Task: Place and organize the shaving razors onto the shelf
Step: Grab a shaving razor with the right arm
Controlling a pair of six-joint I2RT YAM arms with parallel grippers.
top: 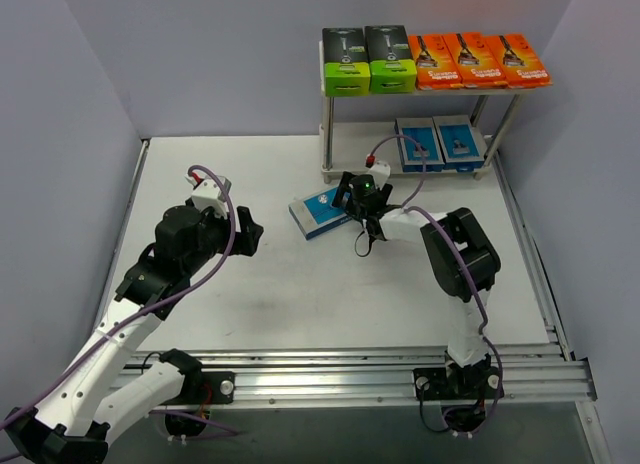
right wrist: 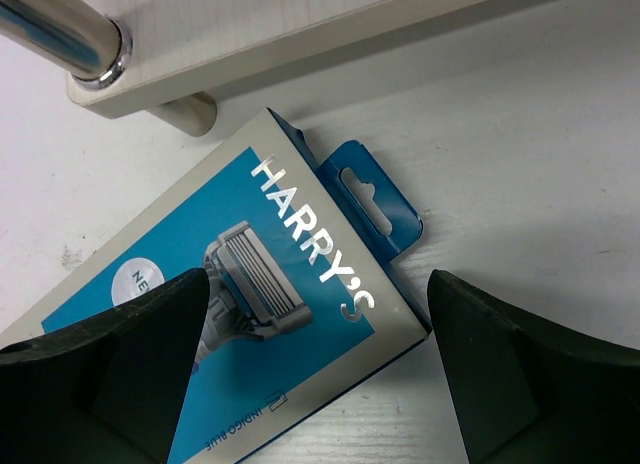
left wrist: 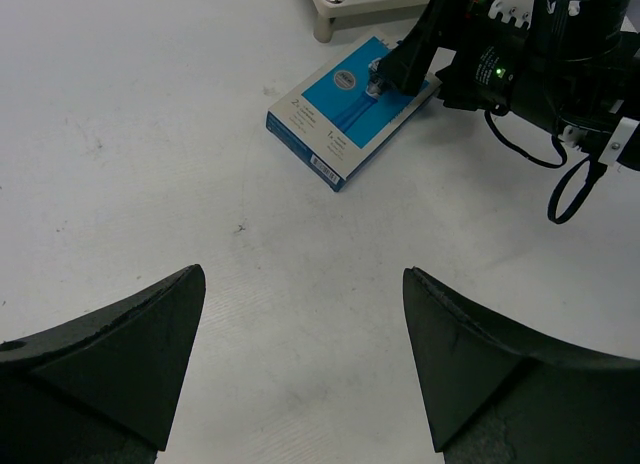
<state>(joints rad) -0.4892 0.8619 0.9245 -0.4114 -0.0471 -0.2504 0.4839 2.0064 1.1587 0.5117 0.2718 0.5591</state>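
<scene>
Plain grey walls (top: 90, 104) close in the white table (top: 260, 314) on the left, far and right sides. A metal rail (top: 380, 369) runs along the near edge. A purple cable (top: 215, 174) loops over the left arm.

The shelf (top: 327, 124) stands at the far right. It has two pale flat boards on thin shiny metal posts, with small rounded feet. On the top board sit the black packs (top: 346, 59), two side by side at the left with lime-green ends. Three orange packs (top: 477, 59) fill the rest of that row, touching each other. On the bottom board two blue packs (top: 416, 144) lie flat side by side at the right.

The loose blue pack (left wrist: 335, 119) lies flat on the table just near-left of the shelf foot, turned at an angle. It is glossy card, blue with a grey border, a razor-head picture and a hang tab at the middle of one short end.

The right tool (right wrist: 318, 279) is over the shelf-side end of that pack, jaws spread wide and gripping nothing. One dark finger overlaps the pack face, the other is over bare table beyond the corner. Cannot tell if either touches.

The left tool (left wrist: 302, 276) is well apart to the left over bare, slightly scuffed table. Its jaws are wide and empty. The fingers are black, wedge-shaped and matte.
</scene>
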